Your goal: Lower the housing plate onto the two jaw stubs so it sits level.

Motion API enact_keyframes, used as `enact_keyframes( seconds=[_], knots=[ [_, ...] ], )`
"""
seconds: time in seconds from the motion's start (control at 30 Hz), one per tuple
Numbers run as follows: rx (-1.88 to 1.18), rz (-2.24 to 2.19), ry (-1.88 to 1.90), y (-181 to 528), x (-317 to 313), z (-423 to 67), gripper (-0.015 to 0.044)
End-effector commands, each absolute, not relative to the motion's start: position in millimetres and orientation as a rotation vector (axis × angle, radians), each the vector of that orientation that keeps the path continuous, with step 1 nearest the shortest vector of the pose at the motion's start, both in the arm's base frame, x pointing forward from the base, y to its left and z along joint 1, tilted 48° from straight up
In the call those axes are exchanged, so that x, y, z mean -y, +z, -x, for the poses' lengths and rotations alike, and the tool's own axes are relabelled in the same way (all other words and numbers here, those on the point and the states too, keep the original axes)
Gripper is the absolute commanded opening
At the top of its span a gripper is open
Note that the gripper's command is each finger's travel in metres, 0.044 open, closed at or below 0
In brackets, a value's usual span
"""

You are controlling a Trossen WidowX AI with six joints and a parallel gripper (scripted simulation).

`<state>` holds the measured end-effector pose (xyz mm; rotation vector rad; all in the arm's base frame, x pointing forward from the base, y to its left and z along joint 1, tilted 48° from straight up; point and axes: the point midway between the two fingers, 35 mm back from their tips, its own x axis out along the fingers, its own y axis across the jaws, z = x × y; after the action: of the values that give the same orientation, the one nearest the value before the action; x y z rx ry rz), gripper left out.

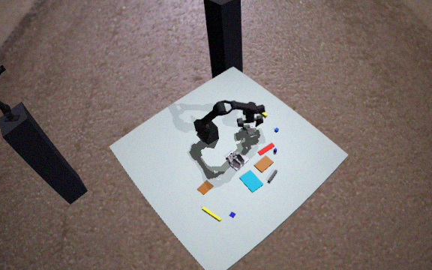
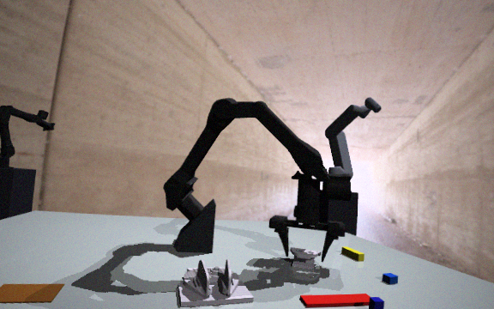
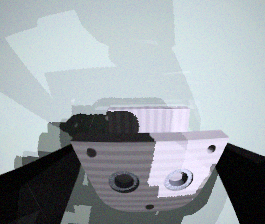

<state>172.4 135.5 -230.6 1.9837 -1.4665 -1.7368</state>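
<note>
The pale housing plate [image 1: 251, 130] [image 2: 304, 253] [image 3: 143, 159] rests on a small pale support. In the wrist view its top shows two large ringed holes and smaller holes, half in shadow. My gripper [image 1: 250, 125] [image 2: 305, 258] [image 3: 148, 149] points down and is open, with one finger on each side of the plate. I cannot tell whether either finger touches it. The pale base [image 1: 235, 166] [image 2: 238, 294] stands apart from the plate, nearer to the exterior view. Two upright pointed jaws [image 2: 204, 281] stand on it, side by side. Their pins and stubs are not clear.
A red bar [image 1: 266, 148] [image 2: 334, 299], two orange tiles, a cyan tile [image 1: 251, 181] and a grey bar [image 1: 272, 176] lie on the table. Small blue blocks and two yellow bars lie farther out. Other arms stand on dark pedestals beyond the table.
</note>
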Motion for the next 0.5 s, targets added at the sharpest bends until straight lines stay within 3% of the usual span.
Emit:
enact_keyframes(
  seconds=[0.0,0.23,0.47],
  knots=[
    [1.467,-1.984,-1.737,-230.6,-135.5,-172.4,0.0400],
    [1.467,-1.984,-1.737,-230.6,-135.5,-172.4,0.0353],
    [1.467,-1.984,-1.737,-230.6,-135.5,-172.4,0.0351]
  ],
)
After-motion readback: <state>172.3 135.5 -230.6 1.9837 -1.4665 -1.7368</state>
